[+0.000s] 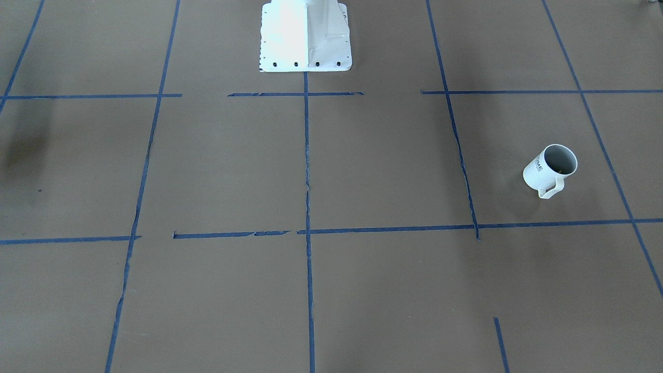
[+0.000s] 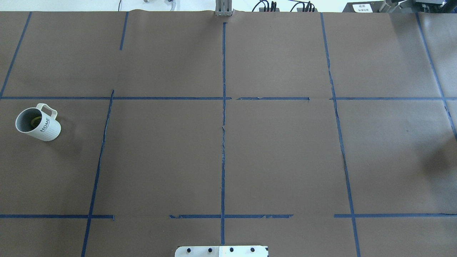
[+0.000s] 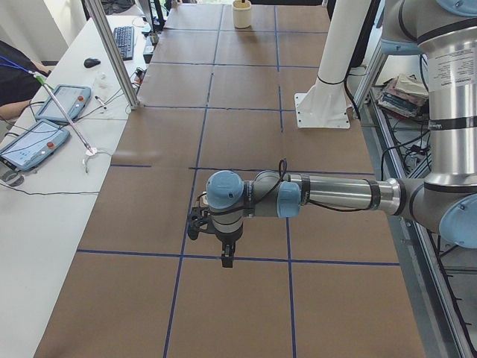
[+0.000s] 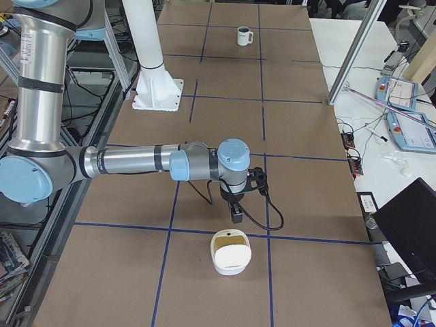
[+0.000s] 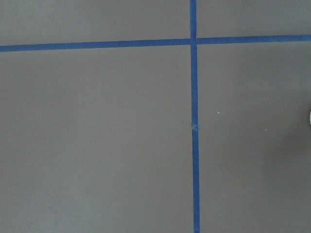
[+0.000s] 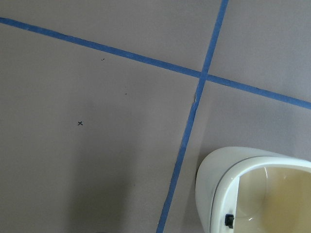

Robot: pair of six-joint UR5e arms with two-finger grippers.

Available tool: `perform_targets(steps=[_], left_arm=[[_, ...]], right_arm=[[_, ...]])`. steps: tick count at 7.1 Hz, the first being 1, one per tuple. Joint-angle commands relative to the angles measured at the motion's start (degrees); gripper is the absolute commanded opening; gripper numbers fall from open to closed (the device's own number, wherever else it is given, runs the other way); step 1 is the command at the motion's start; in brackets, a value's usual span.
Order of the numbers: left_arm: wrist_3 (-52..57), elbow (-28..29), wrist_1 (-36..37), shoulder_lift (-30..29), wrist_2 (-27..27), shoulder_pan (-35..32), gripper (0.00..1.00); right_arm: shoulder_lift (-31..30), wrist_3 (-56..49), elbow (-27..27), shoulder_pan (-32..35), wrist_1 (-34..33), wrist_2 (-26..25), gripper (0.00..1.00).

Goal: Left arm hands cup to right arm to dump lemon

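Observation:
The white ribbed cup (image 2: pixel 44 129) with "HOME" lettering stands upright at the table's far left in the overhead view, handle away from the robot. It also shows in the front-facing view (image 1: pixel 538 173) and, small, in the exterior right view (image 4: pixel 244 35). The dull yellow lemon (image 2: pixel 34 121) lies inside it. The left gripper (image 3: pixel 223 253) hangs over the table's left end, outside the overhead view. The right gripper (image 4: pixel 236 214) hangs just behind a cream container (image 4: pixel 231 253). Both grippers show only in side views, so I cannot tell whether they are open or shut.
The cream container also shows in the right wrist view (image 6: pixel 252 189) and far off in the exterior left view (image 3: pixel 241 13). The white robot base (image 1: pixel 305 36) stands at mid-table. Blue tape lines cross the brown table (image 2: pixel 228 150). Tablets (image 3: pixel 33 142) lie on a side table.

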Motion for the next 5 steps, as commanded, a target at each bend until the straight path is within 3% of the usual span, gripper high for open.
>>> perform_targets(steps=[1, 5], left_arm=[[0.18, -0.52, -0.09, -0.17, -0.3, 0.17, 1.0], [-0.17, -4.3, -1.48, -2.44, 0.23, 0.7, 1.0]], right_arm=[[0.01, -0.02, 0.04, 0.0, 0.3, -0.09, 1.0], [0.18, -0.02, 0.13, -0.09, 1.62, -0.09, 1.0]])
